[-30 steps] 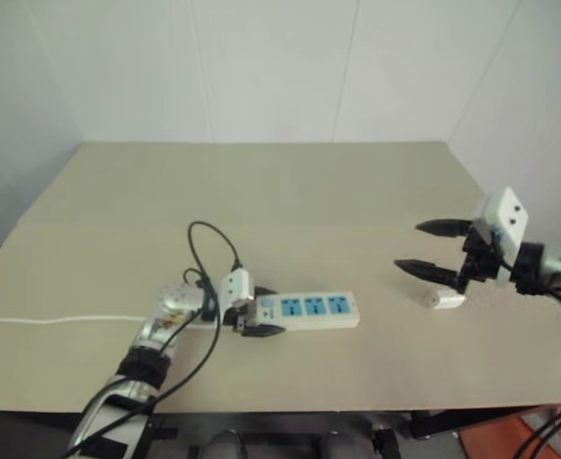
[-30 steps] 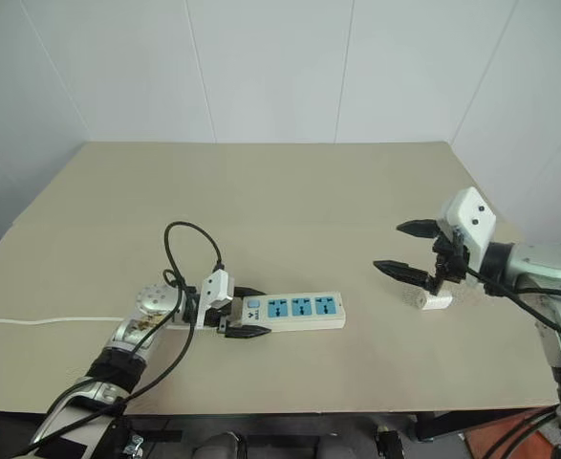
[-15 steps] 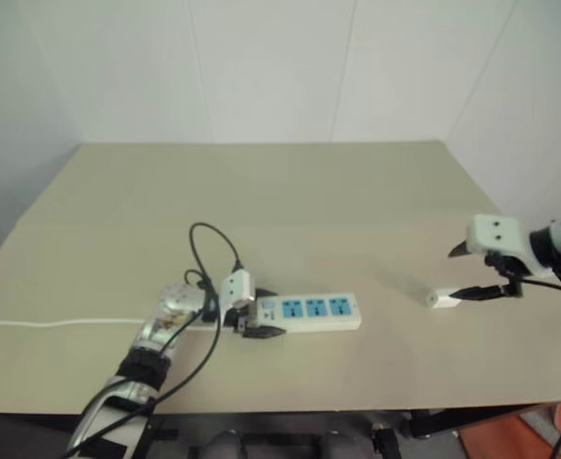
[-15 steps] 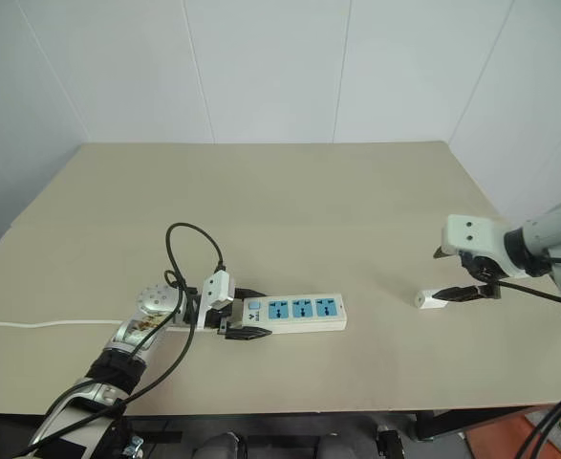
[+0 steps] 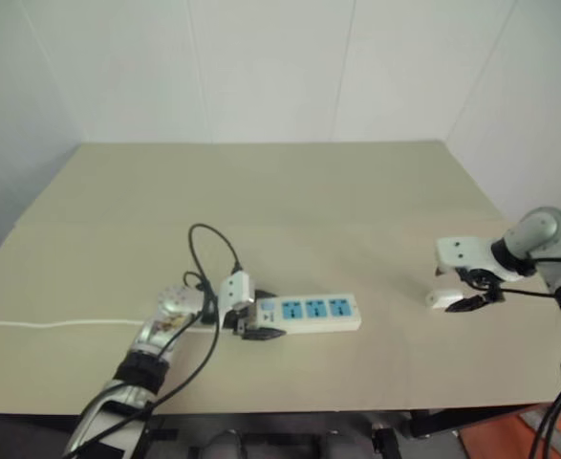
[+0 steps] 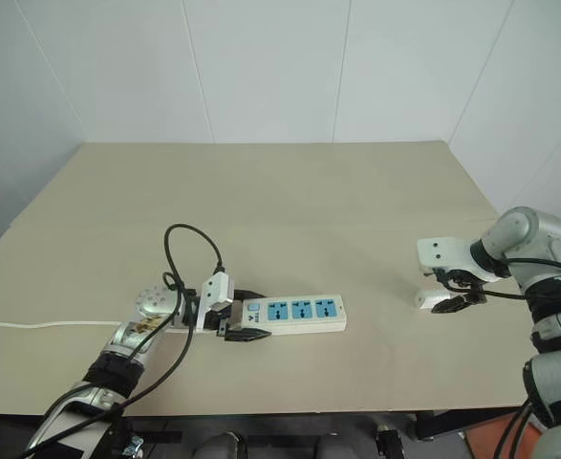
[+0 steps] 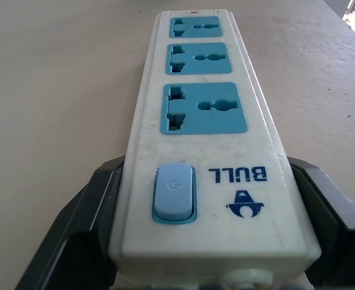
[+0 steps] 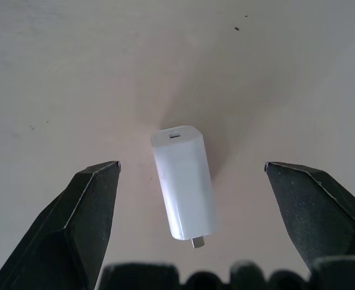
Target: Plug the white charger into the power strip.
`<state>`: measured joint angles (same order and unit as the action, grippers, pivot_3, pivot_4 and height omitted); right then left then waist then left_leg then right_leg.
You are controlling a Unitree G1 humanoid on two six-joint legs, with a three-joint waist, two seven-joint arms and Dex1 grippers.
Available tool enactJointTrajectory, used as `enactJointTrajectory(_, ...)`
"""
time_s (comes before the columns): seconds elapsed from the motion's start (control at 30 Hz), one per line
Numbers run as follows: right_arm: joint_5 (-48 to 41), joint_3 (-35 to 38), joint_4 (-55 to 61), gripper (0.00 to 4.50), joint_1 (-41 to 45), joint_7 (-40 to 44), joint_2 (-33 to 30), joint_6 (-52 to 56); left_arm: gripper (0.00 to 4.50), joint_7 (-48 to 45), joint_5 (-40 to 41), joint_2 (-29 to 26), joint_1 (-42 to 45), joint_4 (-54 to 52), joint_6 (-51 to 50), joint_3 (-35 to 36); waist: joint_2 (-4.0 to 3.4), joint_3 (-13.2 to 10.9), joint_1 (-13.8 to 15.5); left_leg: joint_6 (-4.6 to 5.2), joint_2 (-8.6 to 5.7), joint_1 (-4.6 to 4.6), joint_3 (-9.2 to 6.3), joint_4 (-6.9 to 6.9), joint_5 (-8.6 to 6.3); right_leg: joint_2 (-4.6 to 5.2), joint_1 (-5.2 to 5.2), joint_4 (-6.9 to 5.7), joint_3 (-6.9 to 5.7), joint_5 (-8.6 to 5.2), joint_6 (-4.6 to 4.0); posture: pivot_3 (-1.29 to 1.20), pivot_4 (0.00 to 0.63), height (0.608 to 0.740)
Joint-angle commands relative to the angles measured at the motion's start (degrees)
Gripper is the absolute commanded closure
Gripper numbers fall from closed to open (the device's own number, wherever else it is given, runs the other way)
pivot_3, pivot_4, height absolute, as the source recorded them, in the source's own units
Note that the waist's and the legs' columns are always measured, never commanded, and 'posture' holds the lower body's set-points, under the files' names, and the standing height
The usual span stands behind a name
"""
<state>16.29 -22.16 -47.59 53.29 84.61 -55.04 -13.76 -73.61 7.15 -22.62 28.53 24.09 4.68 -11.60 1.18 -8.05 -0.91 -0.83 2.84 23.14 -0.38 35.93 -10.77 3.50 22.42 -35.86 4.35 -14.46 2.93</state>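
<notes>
White walls meet in a corner behind a plain beige tabletop (image 5: pixel 290 191). At far left a thin white cord (image 5: pixel 51 321) runs in from the edge, cut off there. My left hand (image 5: pixel 253 321) is clamped shut on the switch end of the strip (image 5: pixel 309 312); its black fingers (image 7: pixel 83 223) press both long sides, and a looping black cable (image 5: pixel 213 251) on my wrist hides where the cord joins. The strip lies flat, all three blue sockets bare. Well apart to the right, the charger (image 8: pixel 184 182) lies on its side on the tabletop, a metal prong just showing at one end. My right hand (image 6: pixel 457 292) hangs over it, spread wide, a finger on either side of it, touching nothing.
</notes>
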Motion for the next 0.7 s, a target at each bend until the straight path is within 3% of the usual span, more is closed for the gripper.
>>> enactJointTrajectory(0.03, 1.78, -0.31, -1.58, 0.00, 1.38, -0.83, 0.56, -2.16, 1.19, -0.01, 0.14, -0.54, -0.59, -1.27, -0.80, -0.82, 0.00, 0.00, 0.02, 0.00, 0.00, -0.01, 0.00, 0.00, 0.00, 0.00, 0.00, -0.01, 0.00, 0.00, 0.00, 0.00, 0.150, 0.740)
enactJointTrajectory(0.57, 4.78, -0.51, -5.09, 0.00, 1.99, -1.24, 3.40, -4.37, 1.19, 0.52, 0.21, -1.03, -1.16, -1.97, -1.30, -0.64, -0.02, 0.00, -0.13, 0.00, 0.00, -0.06, 0.00, 0.01, 0.00, 0.00, -0.04, -0.07, 0.01, 0.01, -0.01, 0.00, 0.150, 0.740)
enactJointTrajectory(0.7, 5.51, -0.65, -5.89, 0.94, 2.24, -1.37, 3.92, -4.68, 1.19, 0.64, 0.20, -1.14, -1.32, -2.07, -1.36, -0.59, -0.02, 0.00, -0.15, 0.00, 0.00, -0.07, 0.00, 0.01, 0.00, 0.00, -0.04, -0.08, 0.01, 0.01, -0.01, 0.00, 0.150, 0.740)
